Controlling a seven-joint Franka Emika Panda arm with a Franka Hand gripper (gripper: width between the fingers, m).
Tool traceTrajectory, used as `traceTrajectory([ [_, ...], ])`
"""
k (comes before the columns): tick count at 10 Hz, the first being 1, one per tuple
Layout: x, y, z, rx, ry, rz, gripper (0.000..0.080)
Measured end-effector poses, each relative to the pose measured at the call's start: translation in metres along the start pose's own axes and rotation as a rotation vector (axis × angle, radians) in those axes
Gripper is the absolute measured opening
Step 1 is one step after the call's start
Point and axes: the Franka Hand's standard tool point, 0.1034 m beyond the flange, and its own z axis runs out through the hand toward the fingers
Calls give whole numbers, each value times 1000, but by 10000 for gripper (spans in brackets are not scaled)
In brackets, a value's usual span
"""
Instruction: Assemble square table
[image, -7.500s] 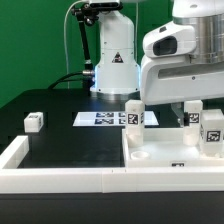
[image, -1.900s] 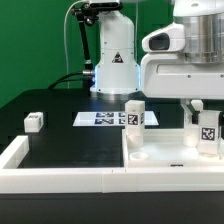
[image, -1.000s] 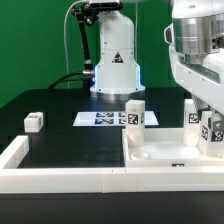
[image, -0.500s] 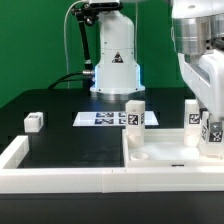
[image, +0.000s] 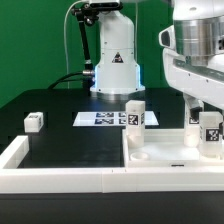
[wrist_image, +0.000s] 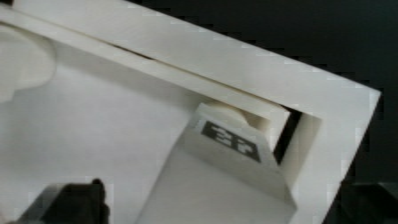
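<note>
The white square tabletop lies flat at the exterior view's right, against the white rail. One tagged leg stands upright at its far left corner. Another tagged leg stands upright at its right side, and a third white leg shows just behind it. A fourth small leg lies on the black table at the left. My gripper hangs just above the right leg. In the wrist view the gripper is open, its dark fingers apart on either side of that leg, not touching it.
The marker board lies on the black table behind the tabletop. The long white rail borders the front and the left side. The arm's white base stands at the back.
My gripper has turned above the right leg. The legs and the tabletop have stayed where they were.
</note>
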Motion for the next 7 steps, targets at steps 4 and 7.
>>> traceTrajectory([
  [4, -3, 1, 1, -18, 22, -295, 648],
  [7, -15, -2, 5, -32, 94, -610, 648],
])
